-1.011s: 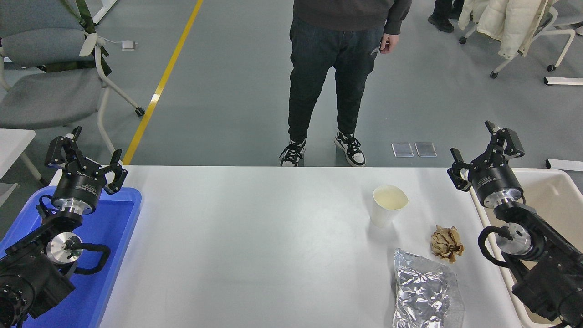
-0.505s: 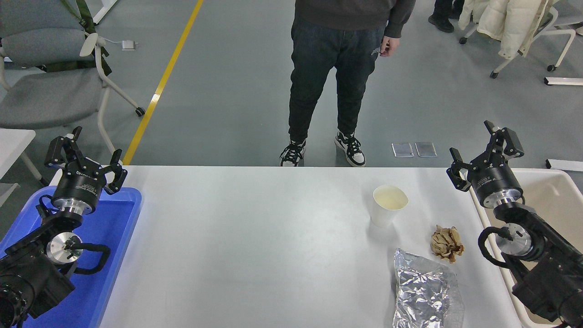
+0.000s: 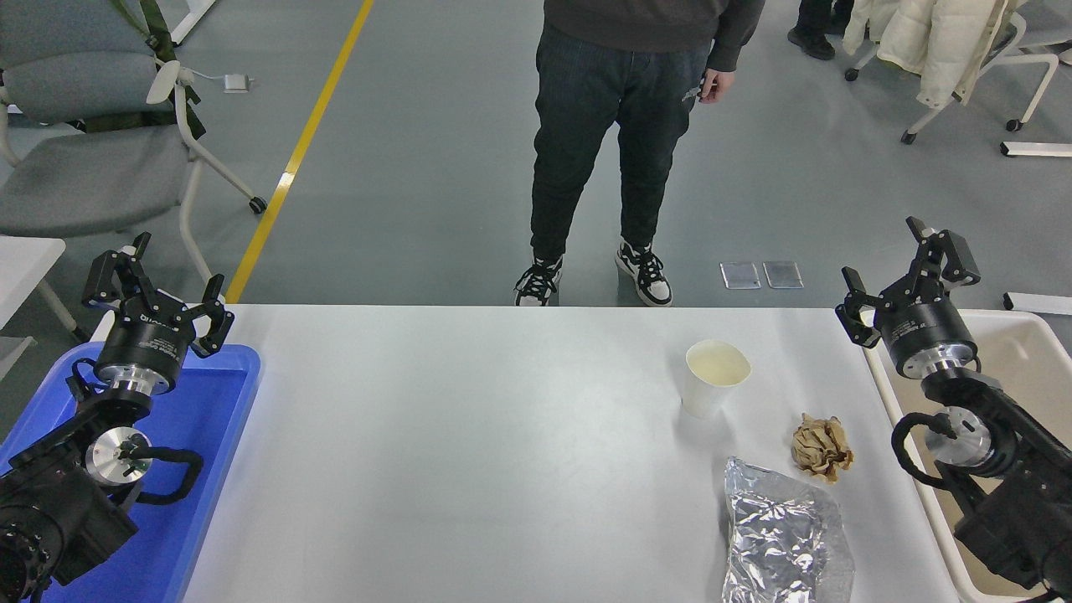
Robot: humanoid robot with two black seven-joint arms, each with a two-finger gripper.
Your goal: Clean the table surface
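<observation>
1. Large white table surface [image 3: 469, 452] filling the lower half of the view, far edge running straight across the middle of the scene.
2. On the right part of the tabletop: an upright white paper cup [image 3: 713, 377], open mouth up, nothing visible inside.
3. Nearer the camera and to the right of the cup, apart from it: a crumpled brown paper ball [image 3: 822, 447].
4. Just in front of the paper ball, close but not clearly touching: a wrinkled silver foil bag [image 3: 785, 536], lying flat and running off the bottom edge.
5. At the table's left end: a blue plastic tray [image 3: 205, 435].
6. Left gripper [image 3: 155, 289] parked above the far end of the blue tray, fingers spread wide, nothing held.
7. At the table's right end: a beige rectangular bin [image 3: 1026, 356], partly hidden by the right arm.
8. Right gripper [image 3: 909, 272] raised over the far-left corner of the bin, beside the table's right edge, fingers spread apart, empty, well apart from the cup.
9. Beyond the far edge: a person [image 3: 624, 126] standing on grey floor, seen from the chest down, dark trousers, black-and-white shoes.
10. Far left: a grey office chair [image 3: 75, 167]; a yellow floor line [image 3: 297, 155] beside it.
</observation>
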